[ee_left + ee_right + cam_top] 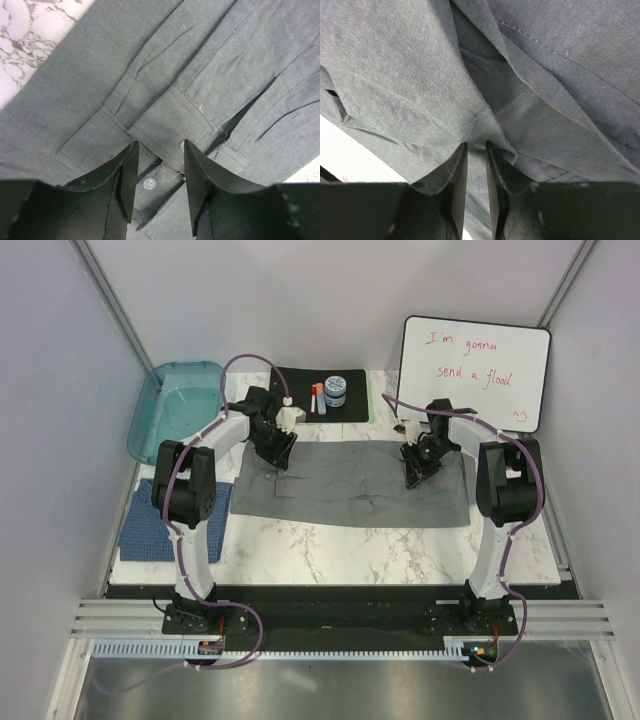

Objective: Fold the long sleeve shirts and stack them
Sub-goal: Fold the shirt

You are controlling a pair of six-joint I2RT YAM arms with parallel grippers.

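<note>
Grey shirt [350, 485] lies mid table [330, 545] as a rough rectangle, fold judged unfinished — left gripper [160, 165] half open over its buttoned cuff, holding nothing; right gripper [476, 150] nearly closed, pinching its cloth — blue shirt [150, 525] apparently folded at left edge, stacking not yet done.

A lab test cell — plain partition walls [300, 300], aluminium rails [110, 618], a whiteboard [478, 370].

I saw my left arm [190, 488] and right arm [505, 490] built of white links and black joints, a purple cable [248, 357] looping along each. The left gripper [159, 185] and right gripper [476, 150] had matte black, wedge-shaped fingers with rough edges.
</note>
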